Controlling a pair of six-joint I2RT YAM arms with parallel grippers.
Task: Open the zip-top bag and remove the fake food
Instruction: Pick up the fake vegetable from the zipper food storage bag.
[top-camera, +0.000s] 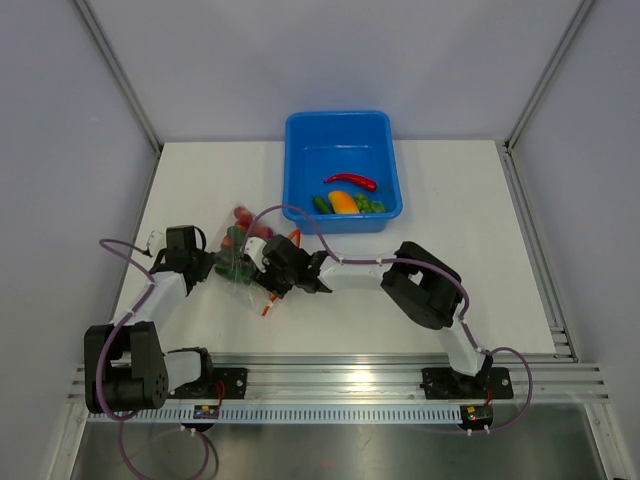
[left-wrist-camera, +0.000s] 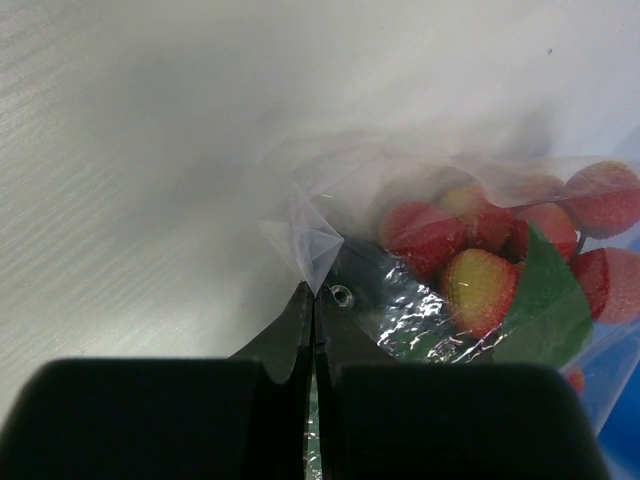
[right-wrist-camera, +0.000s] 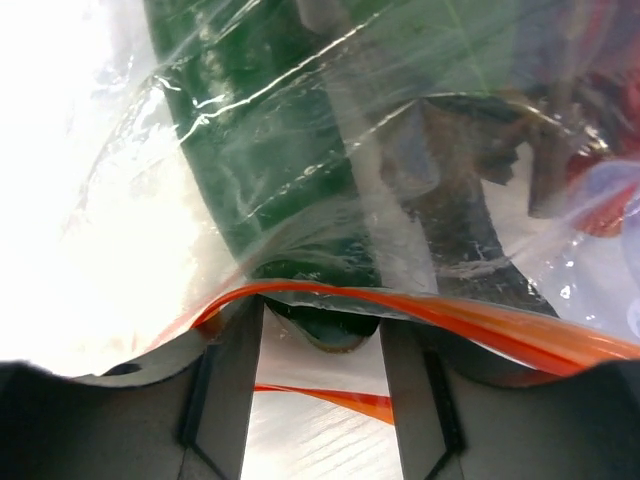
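Observation:
The clear zip-top bag (top-camera: 238, 262) lies on the table between my two grippers. My left gripper (left-wrist-camera: 312, 292) (top-camera: 212, 266) is shut on a corner of the bag (left-wrist-camera: 310, 240). A cluster of red and yellow balls (left-wrist-camera: 480, 260) with a green leaf still sits inside. My right gripper (right-wrist-camera: 322, 300) (top-camera: 262, 272) reaches into the bag's mouth, with one orange zip strip (right-wrist-camera: 470, 318) lying over its fingers and the other below them. Its fingers stand either side of the rounded end of a dark green vegetable (right-wrist-camera: 325, 328), and their tips are hidden behind the strip.
A blue tub (top-camera: 300, 125) stands at the back centre of the table. It holds a red chili (top-camera: 350, 181), an orange pepper (top-camera: 343, 202) and green vegetables (top-camera: 370, 205). Grey walls close in the table on three sides.

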